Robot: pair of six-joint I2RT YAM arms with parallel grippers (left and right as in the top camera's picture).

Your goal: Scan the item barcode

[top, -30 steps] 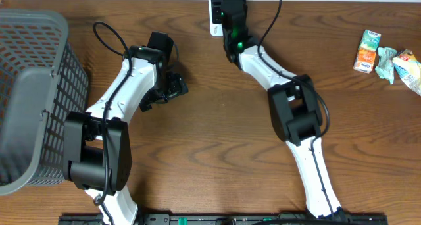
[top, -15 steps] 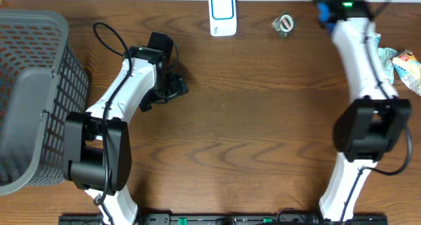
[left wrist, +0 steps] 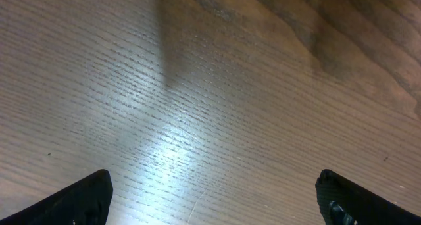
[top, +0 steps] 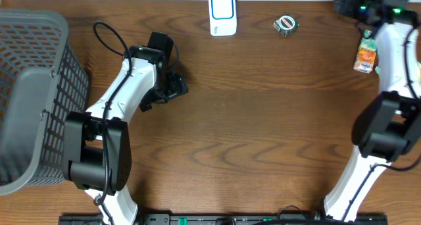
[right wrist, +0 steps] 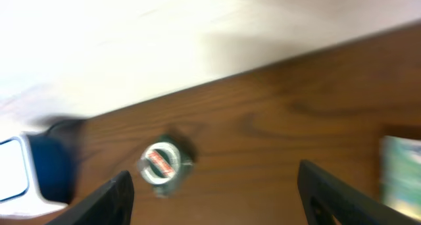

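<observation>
A small round silvery item with a red label (top: 285,24) lies on the wooden table, right of the white and blue scanner (top: 222,13). In the right wrist view the item (right wrist: 164,162) sits ahead of the left finger, apart from it, and the scanner (right wrist: 20,179) shows at the left edge. My right gripper (top: 343,1) hovers at the table's back right corner; its jaws (right wrist: 216,175) are open with nothing between them. My left gripper (top: 176,87) is left of centre, open (left wrist: 214,179) over bare wood.
A grey mesh basket (top: 72,74) fills the left side. An orange and green juice carton (top: 366,56) lies beside the right arm, and its edge (right wrist: 402,175) appears in the right wrist view. The table's back edge runs just behind the scanner.
The right arm swung from the scanner to the back right corner, leaving the round item on the table. Its jaws widened. The left arm stayed still.
</observation>
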